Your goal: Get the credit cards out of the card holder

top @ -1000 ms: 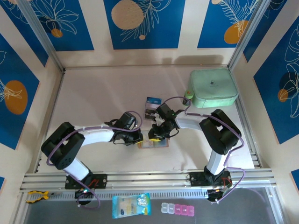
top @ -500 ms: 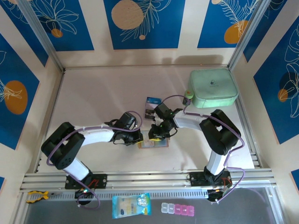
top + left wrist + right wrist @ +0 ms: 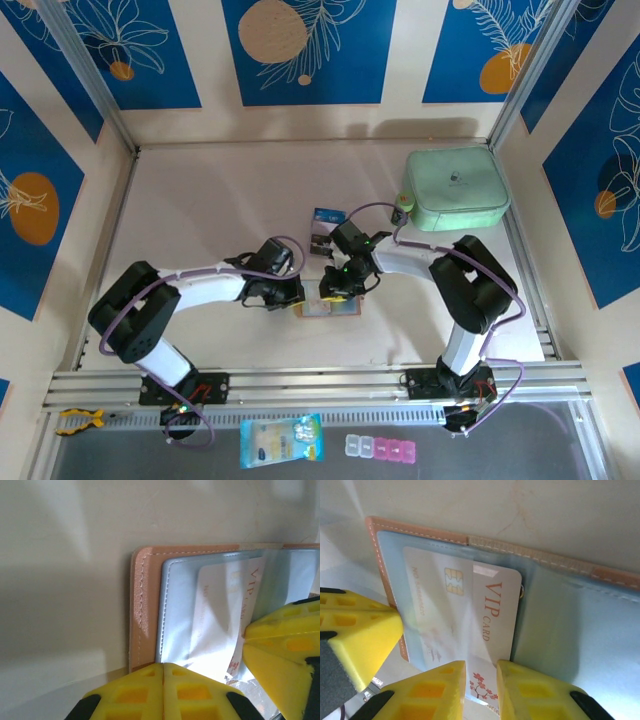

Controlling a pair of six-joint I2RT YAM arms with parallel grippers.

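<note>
While the left gripper [image 3: 164, 692], pressed together, pins the open tan leather card holder [image 3: 600, 625], the right gripper [image 3: 481, 687] is part open at the lower edge of its white VIP card [image 3: 490, 625].

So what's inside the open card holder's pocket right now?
A white VIP card with a chip, partly slid out of the card holder. The right claw covers its lower edge; any cards beneath are hidden.
</note>
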